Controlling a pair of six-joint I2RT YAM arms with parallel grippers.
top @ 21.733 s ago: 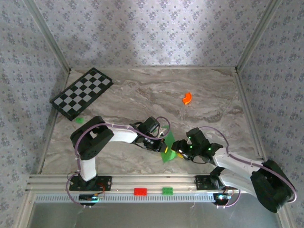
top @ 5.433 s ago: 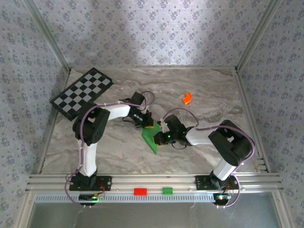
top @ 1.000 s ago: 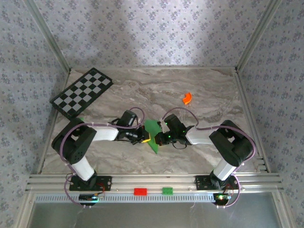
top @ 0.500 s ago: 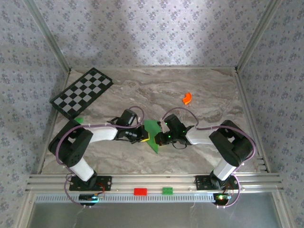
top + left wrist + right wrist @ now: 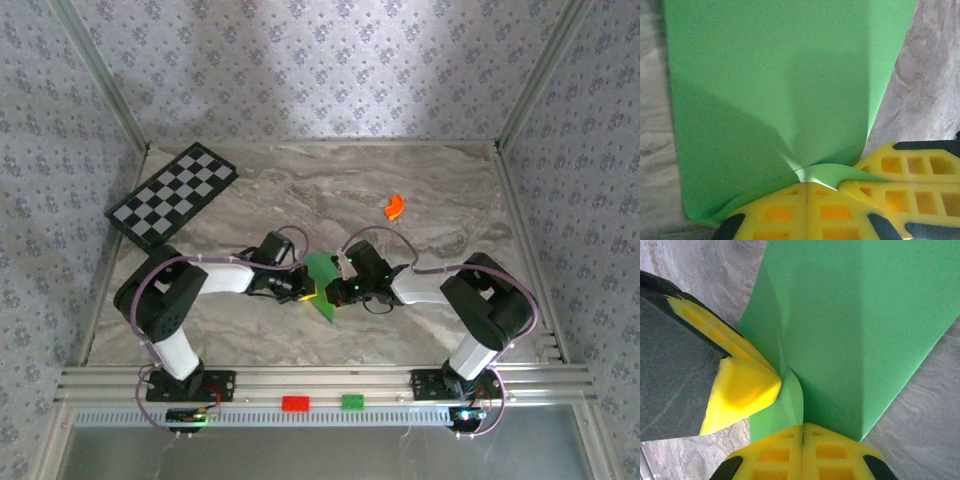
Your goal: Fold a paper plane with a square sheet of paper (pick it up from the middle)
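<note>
White arm links (image 5: 225,280), black joints (image 5: 165,305), lilac looping cables (image 5: 366,231), yellow ribbed end effector fingers (image 5: 775,215)

Thing: sheet of paper (image 5: 321,284), thin, matte, plain bright green.
Shape: folded into a long, tapering piece, broad at the far end and narrowing to a point at the near end.
Layers: overlapping flaps with soft lengthwise creases, seen in both wrist views.
Place: about mid-surface, over the marble, a little toward the near edge.
Hold: pinched on its left edge by the left fingers (image 5: 790,215) and on its right edge by the right fingers (image 5: 805,452); the two pinches sit close together.
Deformation: the paper puckers into a small ridge at each pinch.
</note>
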